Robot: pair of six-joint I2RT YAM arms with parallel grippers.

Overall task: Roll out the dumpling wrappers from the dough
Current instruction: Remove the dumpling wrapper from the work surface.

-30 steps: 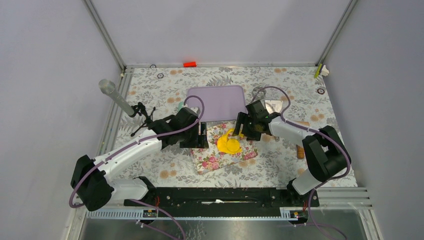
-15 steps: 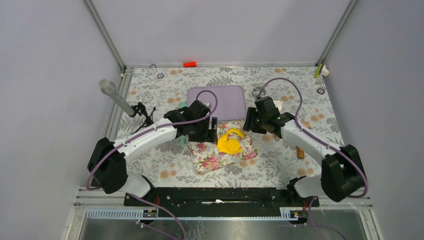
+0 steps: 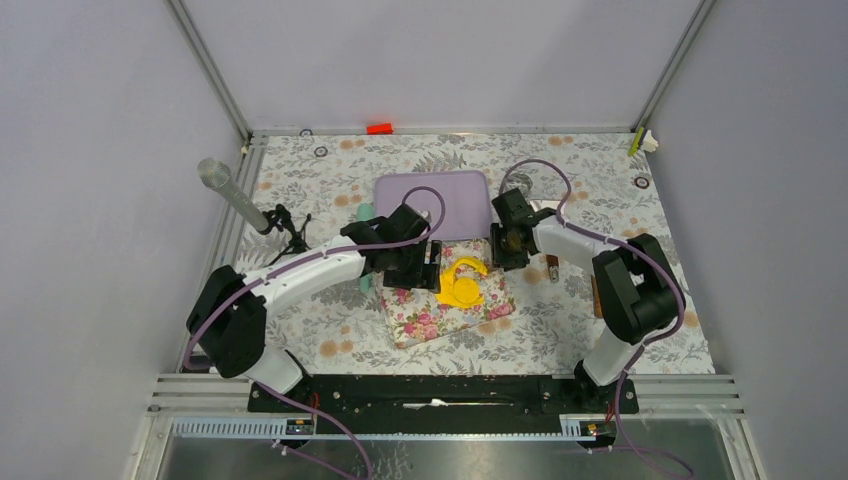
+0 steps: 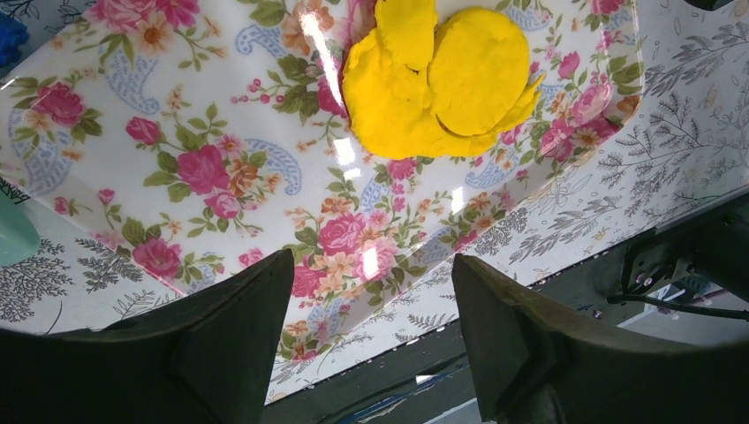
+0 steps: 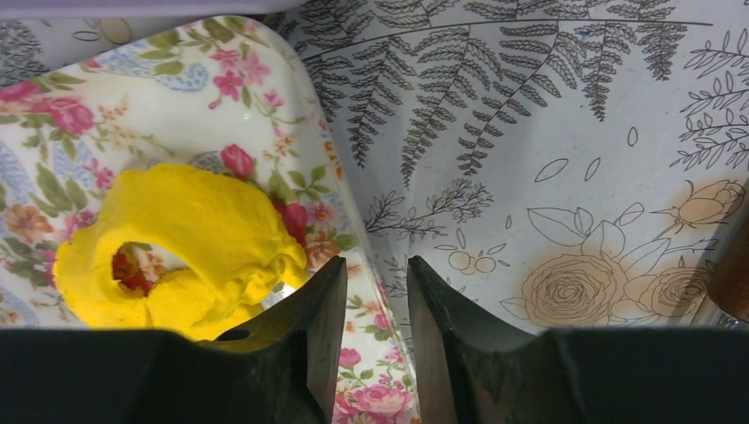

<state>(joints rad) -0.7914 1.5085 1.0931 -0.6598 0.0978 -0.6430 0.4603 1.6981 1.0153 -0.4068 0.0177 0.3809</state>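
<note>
The yellow dough (image 3: 462, 284) lies on a floral tray (image 3: 420, 320) at the table's middle. In the left wrist view a flat round dumpling wrapper (image 4: 478, 68) rests on the irregular dough (image 4: 389, 106). My left gripper (image 3: 431, 266) hovers open over the tray's left part, with nothing between its fingers (image 4: 238, 340). My right gripper (image 3: 509, 243) is at the tray's right edge. Its jaws are narrowed but apart, and the tray rim (image 5: 375, 291) runs between them. The dough (image 5: 190, 221), with a hole in it, lies just left of its left finger (image 5: 313, 327).
A purple board (image 3: 432, 198) lies behind the tray. A clear cylinder (image 3: 228, 193) on a stand rises at the left. A teal object (image 3: 365, 212) sits by the left arm. A brown-handled tool (image 3: 598, 296) lies at the right. A red block (image 3: 379, 128) is at the back rail.
My left gripper moved right, onto the tray beside the dough. My right gripper drew back from the dough to the tray's right edge and its jaws narrowed.
</note>
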